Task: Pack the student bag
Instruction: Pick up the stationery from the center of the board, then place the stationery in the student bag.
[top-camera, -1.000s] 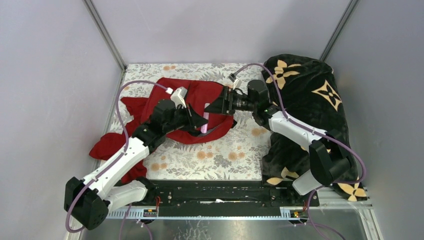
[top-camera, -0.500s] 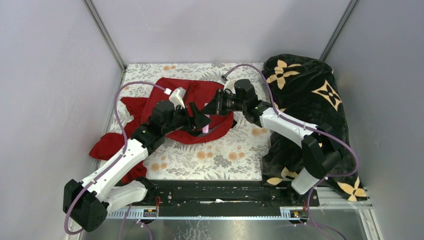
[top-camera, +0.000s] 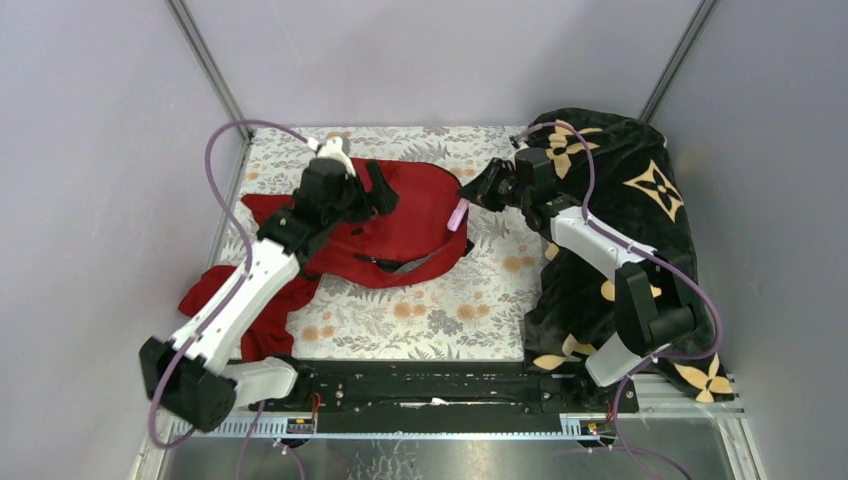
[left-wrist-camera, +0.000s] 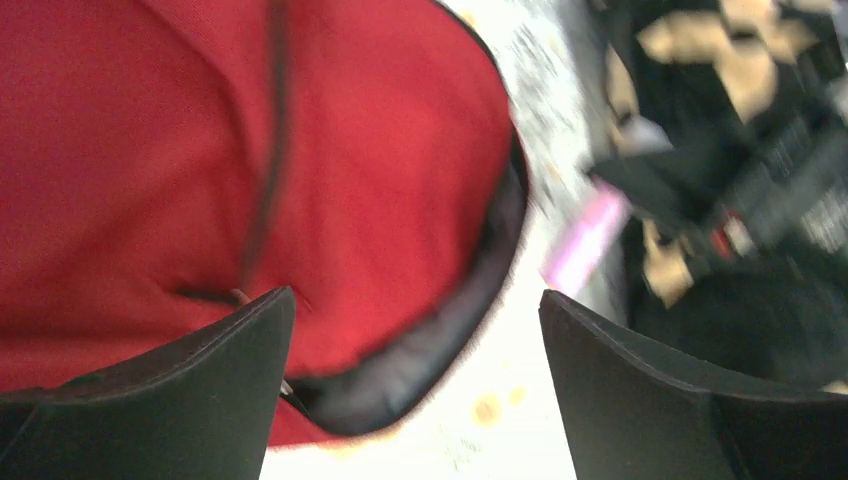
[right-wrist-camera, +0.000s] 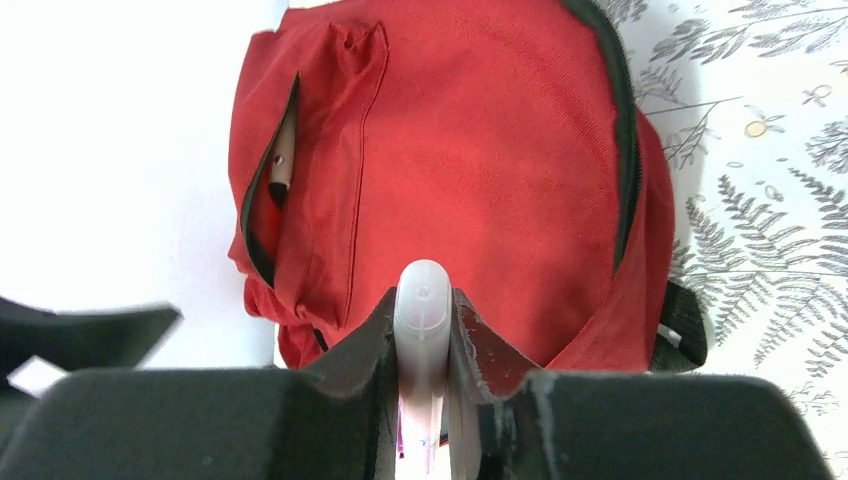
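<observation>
From above, the bag is lying on the floral table, left of centre. The left gripper is hovering over its far side, jaws wide — holding nothing. The right gripper is pinching a pink marker beside the bag's right edge.

Left wrist view: the fingers are standing far apart above red fabric.

Right wrist view: the fingers are clamping the marker — the bag is lying ahead, with a pen sitting in its pocket.

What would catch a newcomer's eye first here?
A dark-red backpack lies mid-table on the floral cloth. At its right edge the right gripper pinches a pale pink pen, while the left gripper hangs open over it. A black blanket with tan flowers fills the right side.
</observation>
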